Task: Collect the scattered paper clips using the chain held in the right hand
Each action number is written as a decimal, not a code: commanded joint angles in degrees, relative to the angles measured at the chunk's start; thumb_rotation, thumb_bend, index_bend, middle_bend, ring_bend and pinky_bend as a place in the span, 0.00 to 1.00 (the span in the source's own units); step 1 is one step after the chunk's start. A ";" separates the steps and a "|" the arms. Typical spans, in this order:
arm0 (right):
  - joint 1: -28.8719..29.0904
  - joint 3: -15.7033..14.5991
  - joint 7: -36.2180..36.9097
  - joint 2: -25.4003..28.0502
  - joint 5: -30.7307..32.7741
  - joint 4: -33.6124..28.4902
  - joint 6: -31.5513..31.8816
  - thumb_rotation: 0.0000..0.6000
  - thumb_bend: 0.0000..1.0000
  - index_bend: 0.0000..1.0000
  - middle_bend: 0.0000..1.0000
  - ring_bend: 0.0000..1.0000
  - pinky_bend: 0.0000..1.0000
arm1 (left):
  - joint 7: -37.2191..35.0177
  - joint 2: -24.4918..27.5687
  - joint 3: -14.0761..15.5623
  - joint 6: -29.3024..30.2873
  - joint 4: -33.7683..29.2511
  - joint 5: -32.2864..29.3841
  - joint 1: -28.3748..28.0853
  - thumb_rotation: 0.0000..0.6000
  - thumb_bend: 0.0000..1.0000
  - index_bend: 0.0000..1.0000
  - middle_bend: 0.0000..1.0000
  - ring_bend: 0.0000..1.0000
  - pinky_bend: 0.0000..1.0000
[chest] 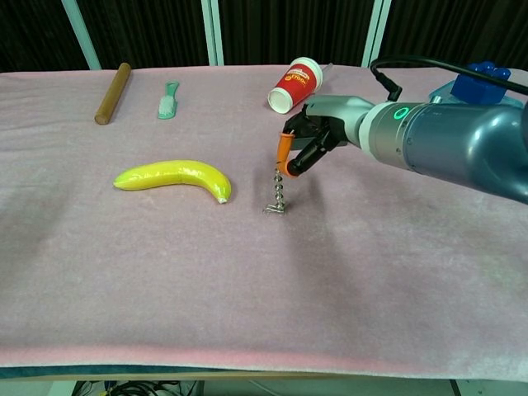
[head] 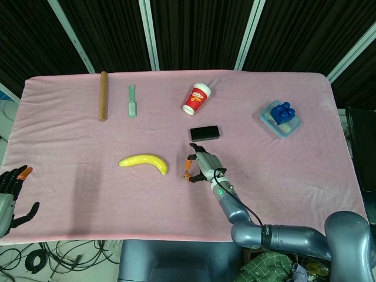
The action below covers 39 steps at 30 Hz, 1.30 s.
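Observation:
My right hand pinches the top of a short beaded metal chain that hangs straight down. The chain's lower end touches the pink cloth, where paper clips cling to it in a small cluster. In the head view the chain and clips are a tiny glint just left of the hand, right of the banana's tip. My left hand rests open at the table's near left edge, far from the clips.
A yellow banana lies left of the chain. A black box and a tipped red paper cup lie behind the hand. A wooden rod, green brush and blue container sit at the back.

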 commanded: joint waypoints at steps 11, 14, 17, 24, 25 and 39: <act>0.20 -0.30 0.72 -0.31 -0.24 1.07 -0.92 1.00 0.41 0.67 0.00 0.00 0.17 | 0.03 0.02 0.01 -0.05 -0.03 -0.04 -0.02 1.00 0.36 0.10 0.04 0.00 0.00; 0.29 -0.33 0.77 -0.46 -0.15 1.40 -0.95 1.00 0.41 0.67 0.00 0.00 0.17 | 0.04 0.03 0.00 -0.05 -0.05 -0.04 -0.02 1.00 0.36 0.10 0.04 0.00 0.00; 0.31 -0.32 0.89 -0.55 -0.16 1.56 -1.02 1.00 0.41 0.67 0.00 0.00 0.17 | 0.03 0.02 0.01 -0.03 -0.06 -0.03 -0.01 1.00 0.36 0.10 0.04 0.00 0.00; 0.54 -0.20 0.93 -0.95 0.05 2.20 -0.94 1.00 0.41 0.67 0.00 0.00 0.17 | 0.03 0.03 0.01 -0.03 -0.06 -0.02 -0.02 1.00 0.36 0.10 0.04 0.00 0.00; 0.59 -0.18 0.90 -1.01 0.09 2.31 -0.92 1.00 0.41 0.67 0.00 0.00 0.17 | 0.02 0.03 0.01 -0.02 -0.06 -0.02 -0.02 1.00 0.36 0.10 0.04 0.00 0.00; 0.49 -0.24 0.90 -0.81 0.21 2.23 -0.83 1.00 0.41 0.67 0.00 0.00 0.17 | 0.05 0.02 0.01 0.02 -0.07 0.00 -0.01 1.00 0.36 0.10 0.04 0.00 0.00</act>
